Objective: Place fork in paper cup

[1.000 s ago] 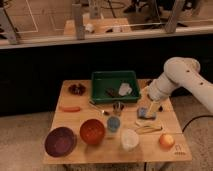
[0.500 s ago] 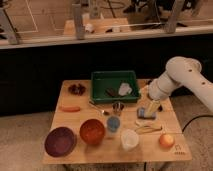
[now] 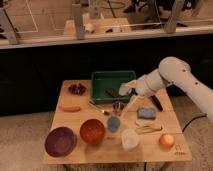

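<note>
One fork (image 3: pixel 99 108), thin and silvery, lies flat near the middle of the table (image 3: pixel 65 120), just below the green tray (image 3: pixel 100 82) and just left of the small metal cup (image 3: pixel 118 107); not yet lifted. Paper cup (image 3: pixel 130 139) stands upright at lower centre, near the table's front edge, just down-right of the blue cup (image 3: pixel 114 123). The orange bowl (image 3: pixel 93 131) sits left of that. Gripper (image 3: pixel 131 102) hangs just right of the metal cup, below the tray's right corner, near the fork but not on it. Fingers spread wide, nothing seen between them. Step in hand, as I read it: reaching for the fork. To do it well, pass left around the metal cup without nudging it and descend with the fingers set across the handle, not along it. Take the fork toward one end so it hangs tip-down, then lift clear. Carry it down-right over the blue cup and get the tip inside the paper cup's rim before letting go. A light cup may topple if the fork strikes its wall.
</note>
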